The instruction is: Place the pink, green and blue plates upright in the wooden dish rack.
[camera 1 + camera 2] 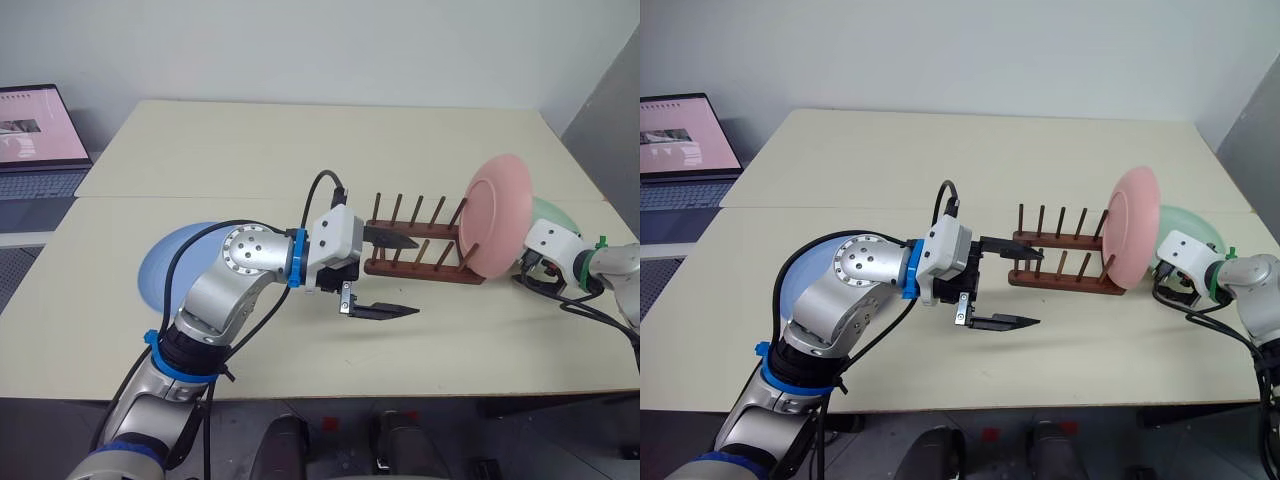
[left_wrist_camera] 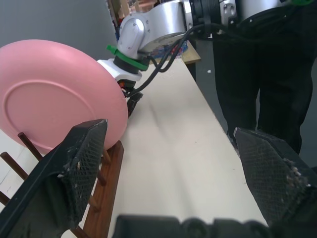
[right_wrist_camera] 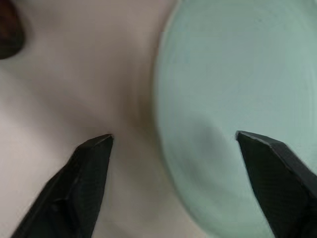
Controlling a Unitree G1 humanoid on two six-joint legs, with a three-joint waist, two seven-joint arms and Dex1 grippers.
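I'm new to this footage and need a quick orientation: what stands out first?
The pink plate stands upright at the right end of the wooden dish rack. The open left gripper hovers at the rack's left end. The open right gripper nears the green plate.

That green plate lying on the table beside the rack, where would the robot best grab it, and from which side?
Probably by its rim. The green plate lies flat on the table, so only the thin edge offers a pinch. The right gripper already hangs over the edge nearest the robot, fingers apart, one over the plate, one over the table. Coming down there, from the robot's right, looks sensible. The pink plate stands close by.
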